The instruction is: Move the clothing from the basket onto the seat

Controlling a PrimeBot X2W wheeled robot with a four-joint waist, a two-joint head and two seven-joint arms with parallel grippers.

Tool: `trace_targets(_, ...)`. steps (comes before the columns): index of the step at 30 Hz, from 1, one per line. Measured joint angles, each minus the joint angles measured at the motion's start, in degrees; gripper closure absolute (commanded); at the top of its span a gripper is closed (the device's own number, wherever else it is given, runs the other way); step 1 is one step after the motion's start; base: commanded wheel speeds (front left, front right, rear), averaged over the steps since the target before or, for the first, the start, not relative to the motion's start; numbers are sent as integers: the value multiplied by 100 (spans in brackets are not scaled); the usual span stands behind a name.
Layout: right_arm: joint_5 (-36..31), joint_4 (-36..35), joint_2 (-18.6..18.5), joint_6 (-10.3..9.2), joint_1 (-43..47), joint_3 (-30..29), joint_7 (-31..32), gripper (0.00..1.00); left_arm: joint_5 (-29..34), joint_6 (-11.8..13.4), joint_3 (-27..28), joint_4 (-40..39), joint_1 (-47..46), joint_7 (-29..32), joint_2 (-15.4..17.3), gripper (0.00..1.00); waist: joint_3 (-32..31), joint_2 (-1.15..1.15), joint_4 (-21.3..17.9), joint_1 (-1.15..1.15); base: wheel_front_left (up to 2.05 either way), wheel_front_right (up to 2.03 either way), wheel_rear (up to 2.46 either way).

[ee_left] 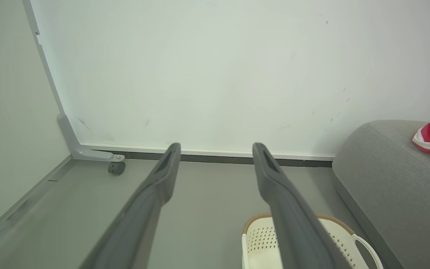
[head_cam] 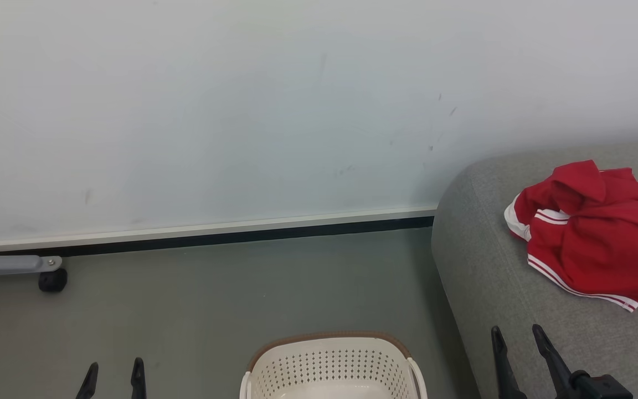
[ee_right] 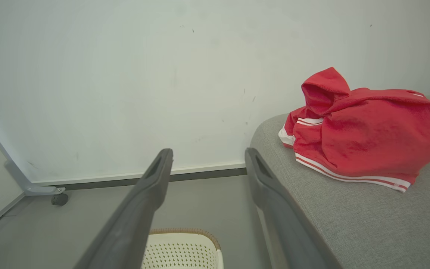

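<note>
The clothing [head_cam: 590, 238] lay as one rumpled red heap on the seat [head_cam: 479, 288], with its white-striped hem towards the seat's rounded end and none of it hanging over. Whether the heap was one garment or two could not be told from its folds. The basket [head_cam: 330, 336] stood on the floor [head_cam: 214, 299] just beside the seat, and the part of its inside that showed was bare and pale (its near half was cut off by the bottom edge of the head view).

Both tools were spread wide and held nothing. The left tool [head_cam: 116, 363] hung over the floor well apart from the basket, and the right tool [head_cam: 516, 329] hung over the seat near the heap's lower hem.

The task looked close to done, so the chief risk was a false finish: a garment lying in the unseen near half of the basket would be missed if the robot stopped without checking there. A risk lay with the right tool. A careless sweep of its long fingers could catch the hem and drag the loose cloth towards the rounded end, where it might slide down to the floor. The fingers could also scrape the woven cover if lowered.
</note>
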Motion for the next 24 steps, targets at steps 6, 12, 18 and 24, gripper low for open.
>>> trace_targets(6,-166,-80,59,0,36,-88,0,0,140,0,15,-43,1,0,-26,0,21,0,20,0,0,0,0)
trace_targets(12,-245,-115,96,0,93,-179,0,0,232,0,52,-92,2,0,-57,0,44,0,51,0,0,0,0)
trace_targets(18,-279,27,165,2,155,-188,30,100,271,-5,13,56,44,9,-135,100,60,0,74,0,0,0,0)
trace_targets(24,-190,191,216,19,266,-221,87,100,165,-54,15,208,120,68,-248,100,69,0,74,0,0,0,0)
